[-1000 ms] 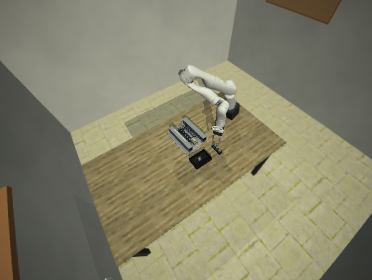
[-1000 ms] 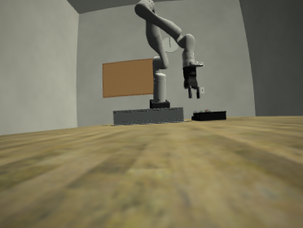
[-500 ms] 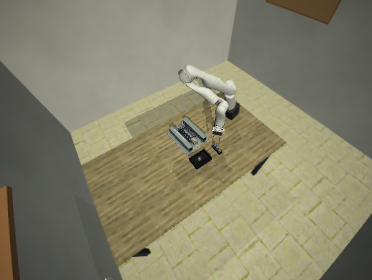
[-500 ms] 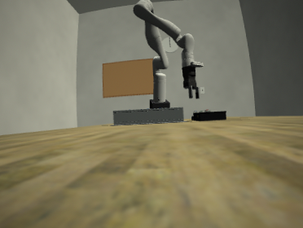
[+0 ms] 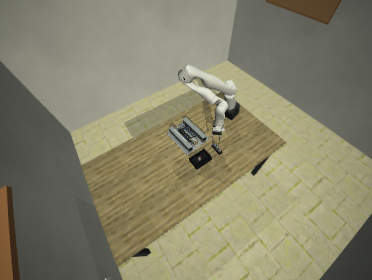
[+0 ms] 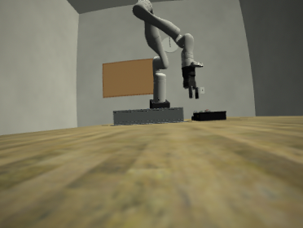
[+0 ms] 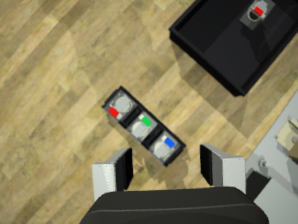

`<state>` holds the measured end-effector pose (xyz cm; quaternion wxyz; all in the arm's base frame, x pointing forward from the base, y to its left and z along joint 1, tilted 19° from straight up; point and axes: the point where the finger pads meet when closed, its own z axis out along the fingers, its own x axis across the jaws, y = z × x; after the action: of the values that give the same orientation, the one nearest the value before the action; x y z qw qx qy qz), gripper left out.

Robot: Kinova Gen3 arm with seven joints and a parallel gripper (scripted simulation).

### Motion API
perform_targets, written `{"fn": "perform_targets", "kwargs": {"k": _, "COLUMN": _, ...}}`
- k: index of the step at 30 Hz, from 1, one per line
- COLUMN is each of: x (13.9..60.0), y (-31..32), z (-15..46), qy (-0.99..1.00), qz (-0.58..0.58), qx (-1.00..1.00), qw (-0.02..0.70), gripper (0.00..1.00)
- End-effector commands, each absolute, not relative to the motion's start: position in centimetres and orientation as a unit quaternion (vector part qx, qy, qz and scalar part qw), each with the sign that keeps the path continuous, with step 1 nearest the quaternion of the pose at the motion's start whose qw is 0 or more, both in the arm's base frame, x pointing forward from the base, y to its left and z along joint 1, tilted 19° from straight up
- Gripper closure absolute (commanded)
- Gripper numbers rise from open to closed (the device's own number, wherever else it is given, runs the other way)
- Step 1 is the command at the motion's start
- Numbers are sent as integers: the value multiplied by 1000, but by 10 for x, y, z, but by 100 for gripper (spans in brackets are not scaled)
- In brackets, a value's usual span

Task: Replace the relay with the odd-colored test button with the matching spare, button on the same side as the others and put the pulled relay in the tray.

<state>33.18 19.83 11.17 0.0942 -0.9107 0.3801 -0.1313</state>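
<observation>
My gripper (image 7: 166, 160): spread to its full width with nothing between the fingers; both pads show at the lower edge of the wrist view, one on each side of a bare gap.

Spare holder (image 7: 111, 101): a black three-slot block lying diagonally at the centre of the wrist view, running from upper left to lower right. Its lower-right end reaches in between my fingers; no part of it touches them.

Spares: the red-button spare (image 7: 120, 107) sits at the upper-left end, the green-button spare (image 7: 142, 125) in the middle, the blue-button spare (image 7: 165, 145) nearest my fingers. All three stand upright in their slots.

Tray (image 7: 200, 45): black, with a raised rim, in the upper right of the wrist view, well apart from the holder, with a strip of wood between them. Its near side faces the holder.

Pulled relay (image 7: 257, 12): lying inside the tray near the top edge of the frame, showing a red button.

Socket block (image 5: 175, 134): grey, left of my wrist in the top view; its edge (image 7: 280, 165) enters the lower right of the wrist view, just beside my right finger.

Height: in the exterior view I hang in the air above the table (image 6: 151, 171), with open air under the fingertips.

Open room: bare wood lies left of and above the holder in the wrist view; the right side is crowded by the tray and the socket block.
</observation>
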Motion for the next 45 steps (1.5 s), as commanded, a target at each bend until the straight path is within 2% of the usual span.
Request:
{"fn": "perform_targets", "kwargs": {"k": 1, "x": 332, "y": 199, "z": 112, "qy": 368, "qz": -133, "qx": -915, "qw": 93, "gripper": 0}}
{"fn": "perform_targets", "kwargs": {"k": 45, "x": 332, "y": 199, "z": 112, "qy": 74, "qz": -155, "qx": -984, "qw": 48, "gripper": 0}}
